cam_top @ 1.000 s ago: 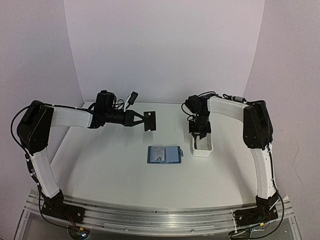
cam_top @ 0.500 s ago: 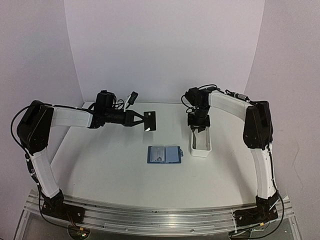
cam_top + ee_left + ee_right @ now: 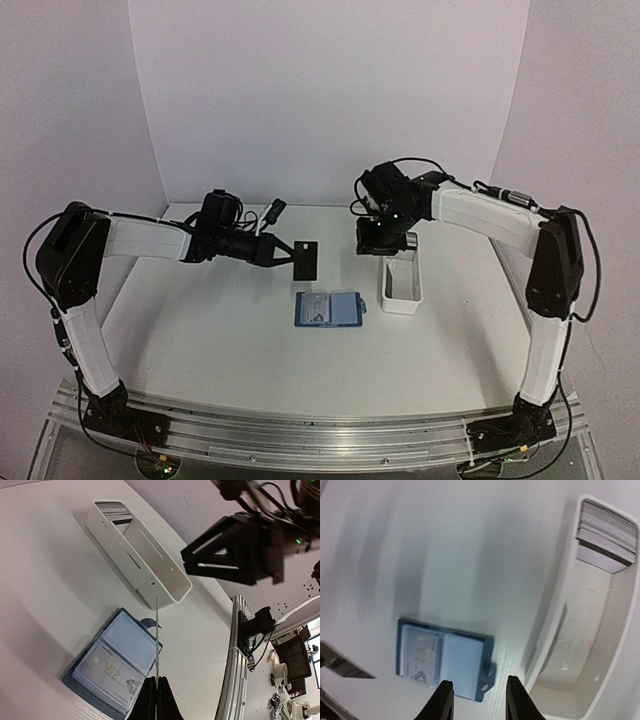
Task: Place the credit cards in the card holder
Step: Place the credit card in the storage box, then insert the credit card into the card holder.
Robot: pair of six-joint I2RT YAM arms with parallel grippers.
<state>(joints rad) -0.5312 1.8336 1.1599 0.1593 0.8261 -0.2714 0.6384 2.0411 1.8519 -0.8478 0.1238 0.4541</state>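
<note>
Left gripper pinches dark card, raised near card holder

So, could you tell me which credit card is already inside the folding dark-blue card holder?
The pale grey-white VIP card, lying in one pocket of the open holder; the thin dark card is held aloft in the left gripper.

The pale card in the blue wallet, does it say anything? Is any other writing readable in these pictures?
"VIP": on the pale card in the card holder.
The small line above it and the round emblem at its corner: too blurred to read.
Dark card in the left gripper: no readable marking.
Stacked cards in the white tray: only their edges show, nothing readable.
</note>
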